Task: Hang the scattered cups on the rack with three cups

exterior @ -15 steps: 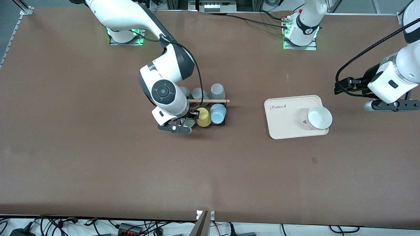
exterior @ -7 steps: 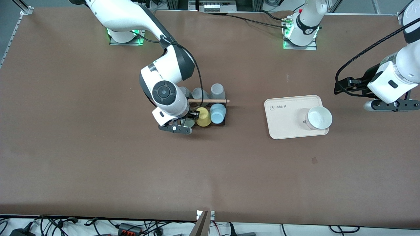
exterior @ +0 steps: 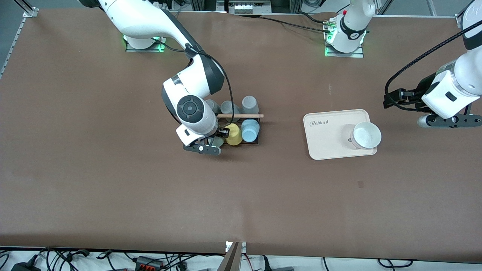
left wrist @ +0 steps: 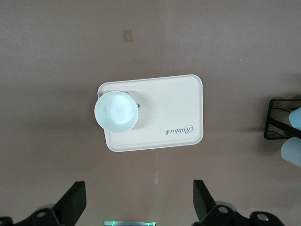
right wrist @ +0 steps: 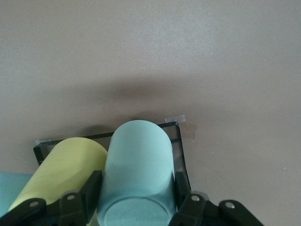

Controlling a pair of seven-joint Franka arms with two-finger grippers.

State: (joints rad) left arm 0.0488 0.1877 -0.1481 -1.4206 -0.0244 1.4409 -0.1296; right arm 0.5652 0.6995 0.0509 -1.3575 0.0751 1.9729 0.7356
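One mint cup is clamped between the right gripper's fingers, over the rack's end slot at 9 o'clock of the yellow cup, just beside it. The blue cup sits at yellow's 3 o'clock. Whether the peg is in the mint cup's mouth is hidden. To finish well, I judge: lower straight, avoid nudging yellow, then release gently. At the rack's 3 o'clock lies a tray with a bowl. At the tray's 3 o'clock the left gripper waits over the table, fingers spread wide.
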